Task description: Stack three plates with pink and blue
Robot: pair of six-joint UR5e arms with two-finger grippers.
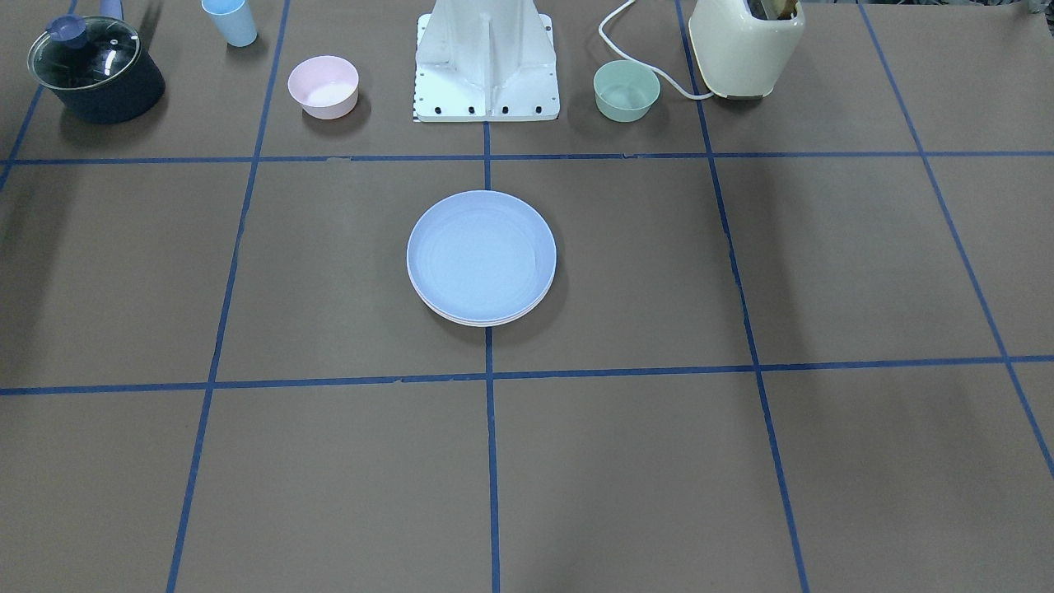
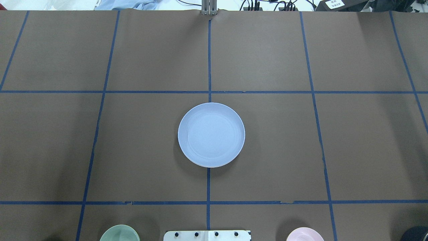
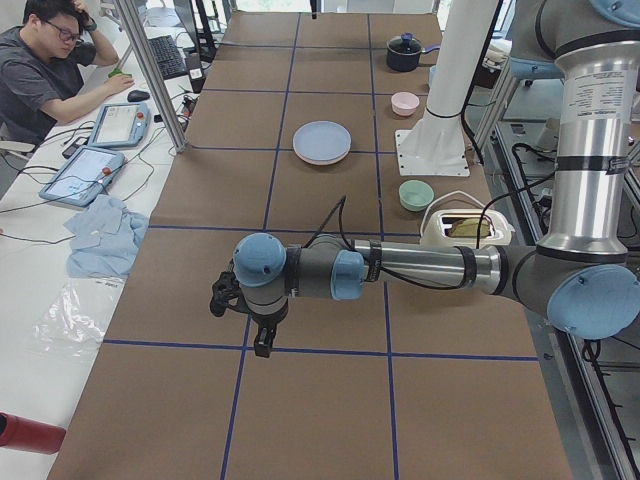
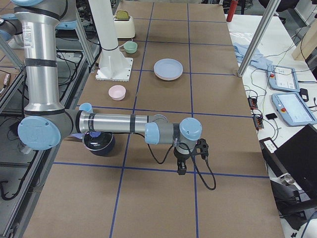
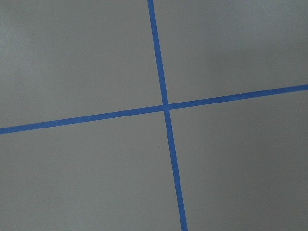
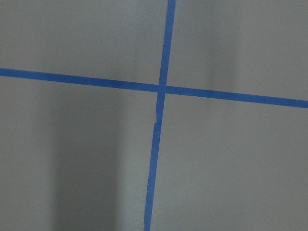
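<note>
Brown table [image 1: 823,494] with a blue tape grid; white pedestal [image 1: 486,62] at mid back edge is my reference. Left arm [image 3: 420,265] reaches out flat from the pedestal toward the robot's left end, and left gripper [image 3: 262,345] points down over a tape crossing, well apart from the plates. It only shows in the side view, so I cannot tell whether its fingers are spread or closed; nothing visibly hangs from it. Right arm [image 4: 114,123] mirrors that toward the robot's right end, right gripper [image 4: 182,168] pointing down near a tape line; finger state is equally unreadable and no object is seen in it. Both wrist cams show only bare table and a tape cross. Cream toaster [image 1: 745,49] sits on the pedestal's left-arm side, past the green bowl, cord running toward the pedestal. Dark pot [image 1: 99,74] with glass lid sits far out on the right-arm side. Plate stack [image 1: 486,317] lies flat straight in front of the pedestal, on the centre tape line, one grid cell out: blue plate [image 1: 482,254] on top, paler rims of the lower plates peeking out at its operator-side edge. Pink bowl [image 1: 323,86] sits near the pedestal, right-arm side. Green bowl [image 1: 626,91] sits near it on the left-arm side. Blue cup [image 1: 230,21] stands between pink bowl and pot.
</note>
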